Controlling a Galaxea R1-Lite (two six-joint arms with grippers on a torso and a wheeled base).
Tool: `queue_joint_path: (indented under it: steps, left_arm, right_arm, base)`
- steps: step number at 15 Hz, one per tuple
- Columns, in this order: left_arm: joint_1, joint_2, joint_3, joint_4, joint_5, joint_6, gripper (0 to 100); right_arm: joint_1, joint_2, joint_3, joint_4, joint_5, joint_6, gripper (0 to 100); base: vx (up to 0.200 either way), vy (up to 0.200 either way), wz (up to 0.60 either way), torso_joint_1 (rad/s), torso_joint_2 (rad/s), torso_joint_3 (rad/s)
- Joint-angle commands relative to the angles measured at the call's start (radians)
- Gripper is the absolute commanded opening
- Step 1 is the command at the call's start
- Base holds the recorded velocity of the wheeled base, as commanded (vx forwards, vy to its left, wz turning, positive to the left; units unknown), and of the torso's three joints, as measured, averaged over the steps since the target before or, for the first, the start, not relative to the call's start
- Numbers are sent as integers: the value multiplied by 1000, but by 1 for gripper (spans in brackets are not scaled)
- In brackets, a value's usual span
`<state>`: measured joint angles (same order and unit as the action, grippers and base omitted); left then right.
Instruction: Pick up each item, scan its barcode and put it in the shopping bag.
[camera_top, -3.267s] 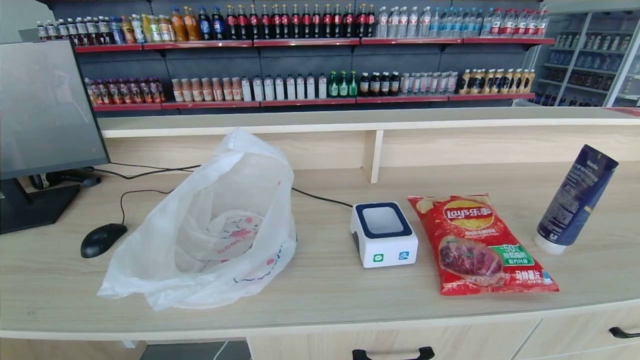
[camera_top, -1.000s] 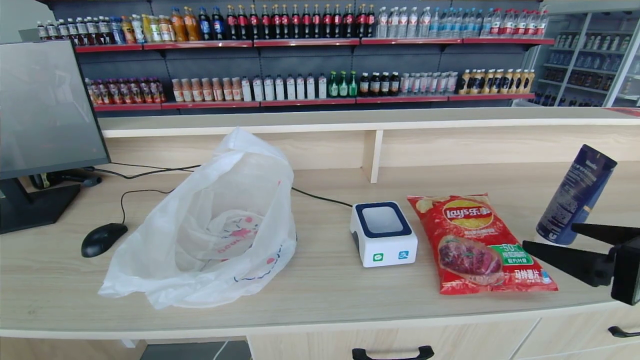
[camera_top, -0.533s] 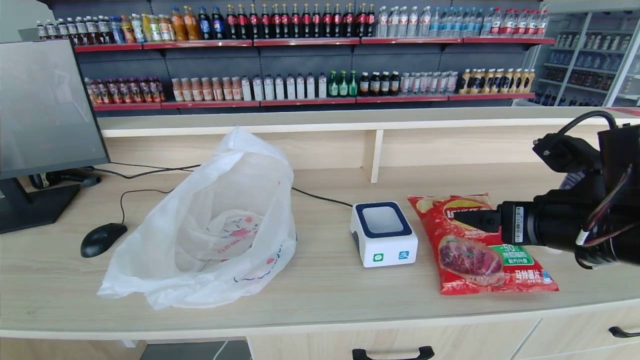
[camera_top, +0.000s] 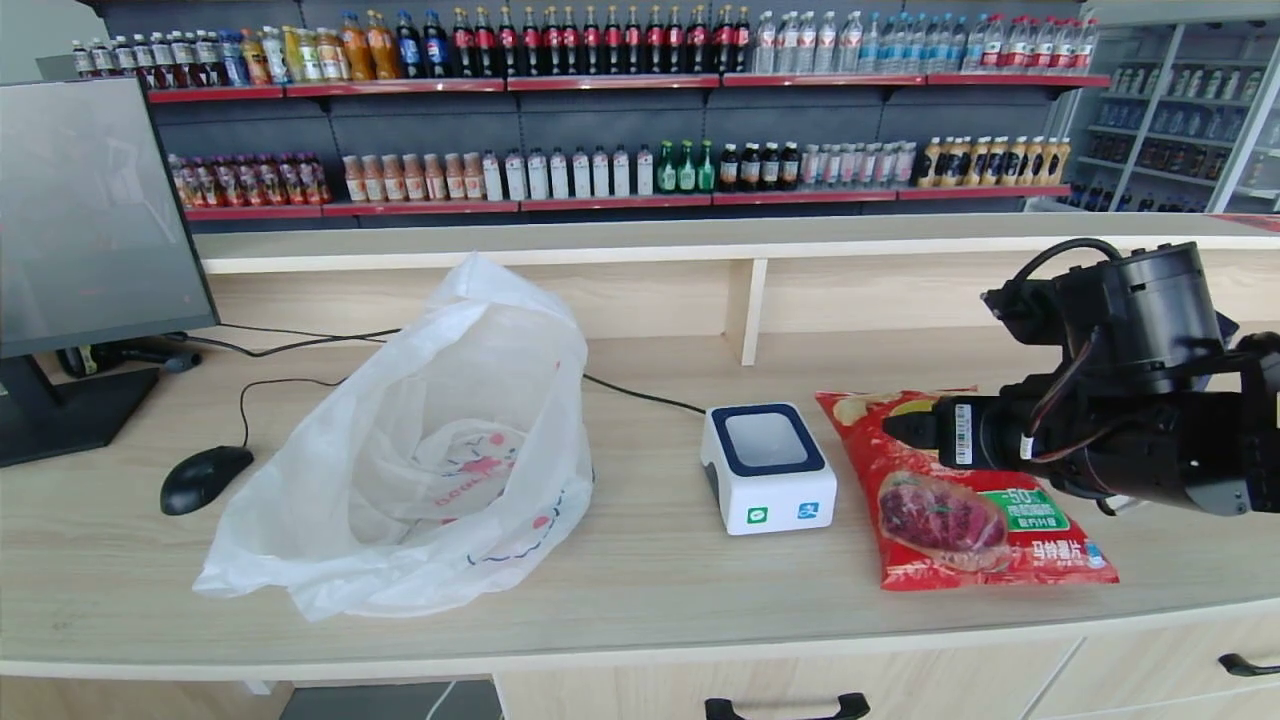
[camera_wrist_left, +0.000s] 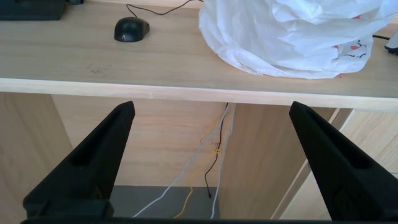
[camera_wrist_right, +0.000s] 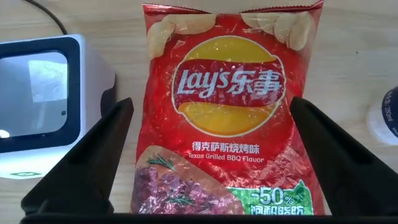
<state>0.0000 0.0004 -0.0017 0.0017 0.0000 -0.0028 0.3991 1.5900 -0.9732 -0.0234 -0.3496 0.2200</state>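
The left gripper (camera_wrist_left: 211, 106) hung spread below the counter (camera_wrist_left: 124, 68) edge. The right gripper (camera_wrist_right: 212, 99) had swung in from the right and hovered, spread, over the chips (camera_top: 950, 500) lying flat beside the scanner (camera_top: 767, 467), so a first pick looked near. A strip of counter ran between scanner and bag (camera_top: 430, 450).

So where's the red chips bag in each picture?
Head view: chips bag lies flat on the counter, right of the white scanner, right pincer above it.
Right wrist view: chips bag in the middle, between the open pincer's fingers.
Left wrist view: faces the shopping bag and mouse instead.
Shared landmark: the scanner beside it.
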Motion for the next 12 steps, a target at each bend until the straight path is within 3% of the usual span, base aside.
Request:
queue_joint_path:
  steps: [1,8,12]
  left_arm:
    - [0,0,0,0,0,0,100]
    - [0,0,0,0,0,0,100]
    - [0,0,0,0,0,0,100]
  right_arm:
    - [-3,4,-2,0,-5,-1,100]
    - [-3,2,59,-4,0,27,100]
    - [-5,1,-12,0,-3,25,100]
  base:
    - [0,0,0,0,0,0]
    - [0,0,0,0,0,0]
    - [0,0,0,0,0,0]
